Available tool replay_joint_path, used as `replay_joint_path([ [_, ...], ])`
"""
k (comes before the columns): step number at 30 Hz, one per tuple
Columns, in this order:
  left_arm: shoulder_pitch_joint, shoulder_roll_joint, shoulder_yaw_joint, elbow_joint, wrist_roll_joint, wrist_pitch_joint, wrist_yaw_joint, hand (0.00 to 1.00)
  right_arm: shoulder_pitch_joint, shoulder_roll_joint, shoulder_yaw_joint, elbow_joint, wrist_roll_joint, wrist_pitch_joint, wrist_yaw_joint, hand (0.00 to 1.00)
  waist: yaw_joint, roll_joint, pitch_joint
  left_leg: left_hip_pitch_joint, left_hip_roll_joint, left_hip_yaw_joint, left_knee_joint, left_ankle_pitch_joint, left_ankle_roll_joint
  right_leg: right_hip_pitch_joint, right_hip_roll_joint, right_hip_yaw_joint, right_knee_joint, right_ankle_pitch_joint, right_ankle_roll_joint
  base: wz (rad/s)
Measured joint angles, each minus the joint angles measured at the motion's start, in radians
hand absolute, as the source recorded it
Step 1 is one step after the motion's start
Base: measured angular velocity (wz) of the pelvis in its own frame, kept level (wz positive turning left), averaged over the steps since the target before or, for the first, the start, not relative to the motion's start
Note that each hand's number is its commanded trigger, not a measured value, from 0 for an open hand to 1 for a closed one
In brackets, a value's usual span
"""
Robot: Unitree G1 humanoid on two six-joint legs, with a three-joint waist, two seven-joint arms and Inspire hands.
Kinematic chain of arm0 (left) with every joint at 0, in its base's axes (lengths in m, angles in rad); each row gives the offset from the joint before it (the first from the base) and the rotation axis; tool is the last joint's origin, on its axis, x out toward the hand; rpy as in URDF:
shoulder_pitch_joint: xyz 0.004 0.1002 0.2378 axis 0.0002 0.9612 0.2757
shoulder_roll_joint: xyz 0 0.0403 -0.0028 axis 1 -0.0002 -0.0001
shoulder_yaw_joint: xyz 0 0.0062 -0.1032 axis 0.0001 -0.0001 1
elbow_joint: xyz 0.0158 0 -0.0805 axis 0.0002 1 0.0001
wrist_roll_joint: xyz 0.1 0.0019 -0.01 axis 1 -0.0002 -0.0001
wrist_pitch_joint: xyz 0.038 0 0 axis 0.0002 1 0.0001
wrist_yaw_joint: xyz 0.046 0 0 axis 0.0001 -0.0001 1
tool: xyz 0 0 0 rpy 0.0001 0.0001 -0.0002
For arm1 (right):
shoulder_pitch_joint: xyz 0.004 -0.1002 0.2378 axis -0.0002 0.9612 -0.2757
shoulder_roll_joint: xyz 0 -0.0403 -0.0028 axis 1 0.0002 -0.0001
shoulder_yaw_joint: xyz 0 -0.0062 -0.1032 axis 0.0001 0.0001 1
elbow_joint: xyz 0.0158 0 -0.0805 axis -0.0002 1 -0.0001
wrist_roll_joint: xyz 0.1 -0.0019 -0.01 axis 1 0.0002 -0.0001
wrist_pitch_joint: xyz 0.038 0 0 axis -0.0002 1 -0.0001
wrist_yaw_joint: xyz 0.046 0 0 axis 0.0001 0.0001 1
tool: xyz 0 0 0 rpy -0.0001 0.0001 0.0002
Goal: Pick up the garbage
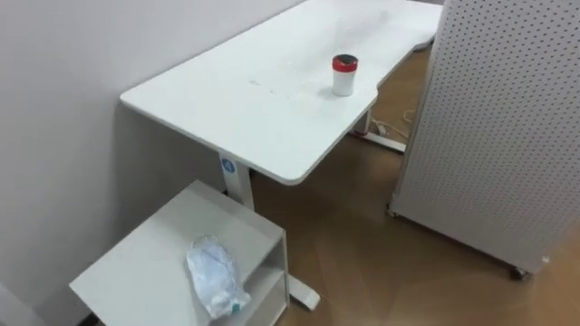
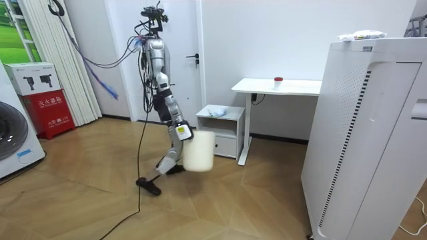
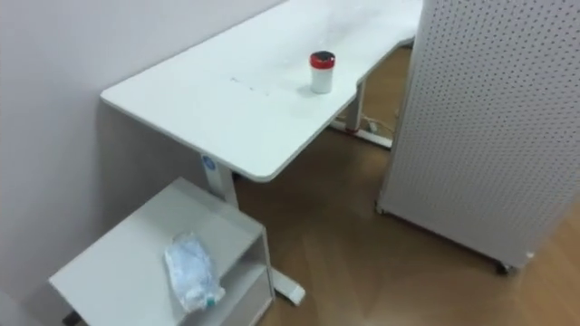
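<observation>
Mid-stride near the low cabinet (image 1: 154, 254) where the crumpled plastic garbage (image 1: 215, 274) lies, the robot has a white bin (image 2: 199, 152) at its right hand (image 2: 181, 132), whose grip I cannot tell; next, I judge, it must close in and reach down.

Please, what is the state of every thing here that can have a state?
crumpled plastic bag: lying on top of the low cabinet, not yet picked up.
small jar: upright on the desk, red lid on.
white bin: carried by the robot, off the floor.
door: shut.
</observation>
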Motion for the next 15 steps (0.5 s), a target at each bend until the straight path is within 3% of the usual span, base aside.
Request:
replay_joint_path([
  [1,-0.023,0.003,-0.016,-0.002,-0.012,-0.013,0.029,0.00,-0.022,-0.003,0.025,-0.001,0.005,-0.006,0.003,1.00,0.000,0.009,0.0061,0.008,0.013,0.000,-0.016,0.001,-0.002,-0.064,0.009,-0.006,-0.011,-0.040,0.000,-0.13],
  [2,-0.035,0.003,-0.020,-0.007,-0.013,-0.019,0.040,0.00,-0.028,-0.004,0.035,-0.004,0.007,-0.010,0.003,1.00,-0.001,0.012,0.0073,0.008,0.021,-0.001,-0.019,0.001,-0.003,-0.090,0.021,-0.004,-0.035,-0.055,0.000,0.04],
  [4,-0.076,-0.004,-0.035,-0.043,-0.020,-0.027,0.063,0.00,-0.040,-0.003,0.050,-0.002,0.017,-0.028,0.004,1.00,-0.008,0.019,0.0111,0.007,0.036,-0.026,-0.032,0.004,-0.009,-0.151,0.053,-0.007,-0.177,-0.077,-0.004,0.27],
  [5,-0.110,-0.011,-0.046,-0.057,-0.020,-0.042,0.079,0.00,-0.045,-0.002,0.066,0.005,0.025,-0.036,0.002,1.00,-0.005,0.020,0.0120,0.006,0.043,-0.042,-0.038,0.005,-0.016,-0.170,0.072,-0.004,-0.313,-0.073,-0.006,0.38],
  [6,-0.142,-0.012,-0.065,-0.064,-0.021,-0.061,0.094,0.00,-0.061,0.001,0.076,0.022,0.032,-0.042,0.002,1.00,-0.008,0.018,0.0110,0.005,0.043,-0.053,-0.040,0.004,-0.023,-0.174,0.083,-0.004,-0.459,-0.039,-0.010,0.42],
  [7,-0.164,-0.016,-0.086,-0.078,-0.022,-0.067,0.109,0.00,-0.079,0.004,0.077,0.045,0.034,-0.046,0.004,1.00,-0.016,0.023,0.0105,0.003,0.052,-0.057,-0.034,-0.002,-0.034,-0.180,0.104,-0.002,-0.529,0.058,-0.007,0.38],
  [8,-0.175,-0.017,-0.097,-0.087,-0.021,-0.071,0.119,0.00,-0.087,0.005,0.082,0.046,0.034,-0.049,0.004,1.00,-0.022,0.023,0.0070,0.000,0.059,-0.060,-0.030,-0.006,-0.040,-0.181,0.115,0.001,-0.544,0.101,-0.003,0.13],
  [9,-0.202,-0.021,-0.113,-0.093,-0.020,-0.086,0.140,0.00,-0.107,0.005,0.110,0.053,0.032,-0.052,0.005,1.00,-0.018,0.036,0.0031,-0.011,0.076,-0.060,-0.031,-0.010,-0.053,-0.183,0.137,-0.003,-0.549,0.112,-0.015,-0.08],
  [11,-0.244,-0.021,-0.126,-0.080,-0.020,-0.112,0.167,0.00,-0.147,0.004,0.152,0.067,0.030,-0.064,0.017,1.00,-0.014,0.055,0.0161,-0.026,0.089,-0.059,-0.034,-0.007,-0.066,-0.196,0.152,-0.008,-0.561,0.117,-0.024,-0.14],
  [15,-0.305,-0.020,-0.150,-0.059,-0.019,-0.142,0.222,0.00,-0.206,0.001,0.221,0.090,0.016,-0.084,0.028,1.00,-0.033,0.062,0.0219,-0.065,0.099,-0.056,-0.052,0.004,-0.083,-0.241,0.158,-0.017,-0.561,0.110,-0.039,0.03],
])
